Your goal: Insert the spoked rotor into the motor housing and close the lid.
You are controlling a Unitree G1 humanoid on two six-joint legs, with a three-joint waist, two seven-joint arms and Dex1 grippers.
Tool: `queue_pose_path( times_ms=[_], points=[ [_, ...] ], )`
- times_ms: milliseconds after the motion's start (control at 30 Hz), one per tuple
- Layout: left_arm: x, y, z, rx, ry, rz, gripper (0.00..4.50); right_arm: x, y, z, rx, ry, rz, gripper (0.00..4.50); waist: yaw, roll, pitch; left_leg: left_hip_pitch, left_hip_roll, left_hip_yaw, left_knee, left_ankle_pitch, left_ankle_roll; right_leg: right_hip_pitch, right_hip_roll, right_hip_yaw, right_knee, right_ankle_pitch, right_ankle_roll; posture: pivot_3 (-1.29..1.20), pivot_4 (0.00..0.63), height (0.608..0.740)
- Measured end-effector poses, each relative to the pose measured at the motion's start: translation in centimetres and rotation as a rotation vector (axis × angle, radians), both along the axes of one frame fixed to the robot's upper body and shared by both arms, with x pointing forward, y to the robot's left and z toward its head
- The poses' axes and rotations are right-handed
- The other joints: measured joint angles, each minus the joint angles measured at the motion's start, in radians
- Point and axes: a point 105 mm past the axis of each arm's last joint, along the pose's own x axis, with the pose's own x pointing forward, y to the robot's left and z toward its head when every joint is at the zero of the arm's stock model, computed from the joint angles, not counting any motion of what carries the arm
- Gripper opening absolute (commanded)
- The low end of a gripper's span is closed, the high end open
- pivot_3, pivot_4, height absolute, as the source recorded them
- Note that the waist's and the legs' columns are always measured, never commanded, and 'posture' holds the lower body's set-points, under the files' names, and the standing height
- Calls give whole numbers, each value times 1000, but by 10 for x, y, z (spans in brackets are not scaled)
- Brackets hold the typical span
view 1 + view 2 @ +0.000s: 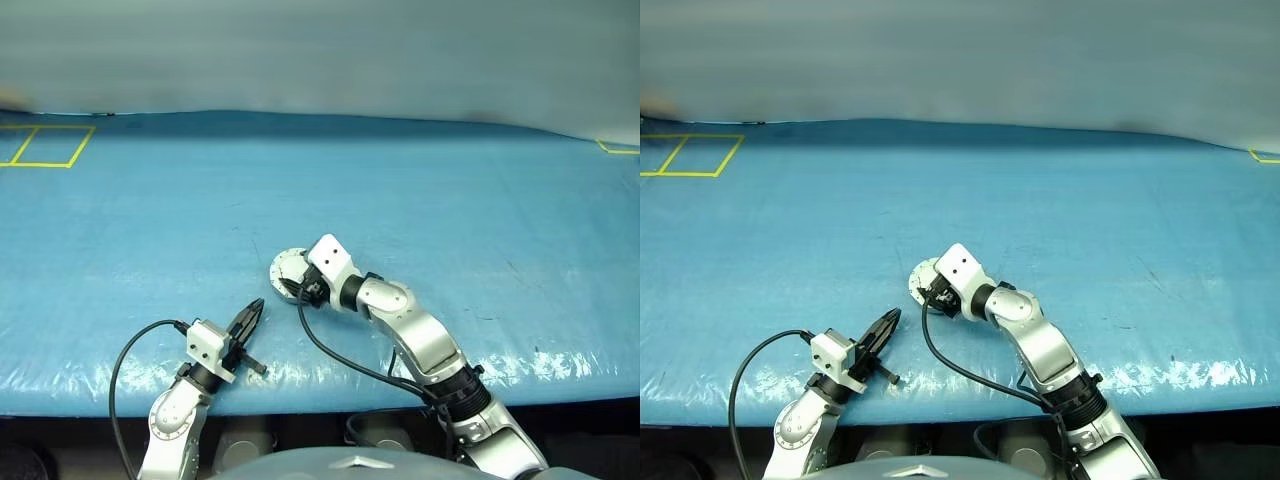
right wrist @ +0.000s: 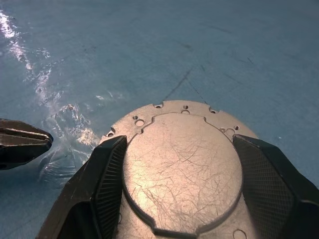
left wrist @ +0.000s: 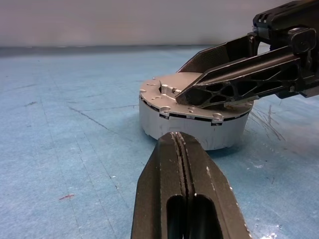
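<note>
Straddling the closed lid (image 2: 182,167), the right gripper (image 3: 234,82) was closed on the raised circle, one finger against each side of it, pads gripping it; whether they pressed down could not be told. The motor housing (image 3: 194,128) sat mid-table, lid shut flat, rotor presumably inside; it looked like rigid, heavy, slick metal, best taken across the rim. The left gripper (image 1: 247,322), pinched shut and empty, waited at seven o'clock from the housing, with open blue table cover (image 1: 420,190) all round and the near edge close behind.
</note>
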Motion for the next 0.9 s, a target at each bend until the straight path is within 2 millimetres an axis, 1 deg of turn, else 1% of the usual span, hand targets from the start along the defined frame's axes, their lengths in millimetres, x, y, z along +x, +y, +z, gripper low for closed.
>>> queue_pose_path(
  times_ms=[367,567,800,867,900],
  points=[
    [1,0,-1,-2,0,-8,0,1,-1,-1,-21,-31,33,3037,1,0,0,1,0,0,0,0,0,1,0,0,0,0,0,0,150,740],
    [3,0,-1,-1,-1,-15,0,8,0,-1,-102,-57,7,3037,2,0,-1,2,0,0,0,1,0,1,-1,0,0,0,0,0,150,740],
    [5,0,-1,-7,2,-13,0,11,-1,0,-63,18,-35,3037,3,0,-2,1,0,0,0,1,0,1,-1,-1,0,1,-1,0,150,740],
    [7,2,-2,-40,40,1,0,11,-2,0,-55,37,-45,3037,3,0,-2,1,0,0,0,1,0,1,-3,-1,0,1,-1,0,150,740],
    [11,5,-2,-75,90,27,0,11,-2,0,-51,44,-50,3037,3,0,-2,1,0,-1,0,1,0,1,-3,-1,0,1,-1,0,150,740]
  ],
)
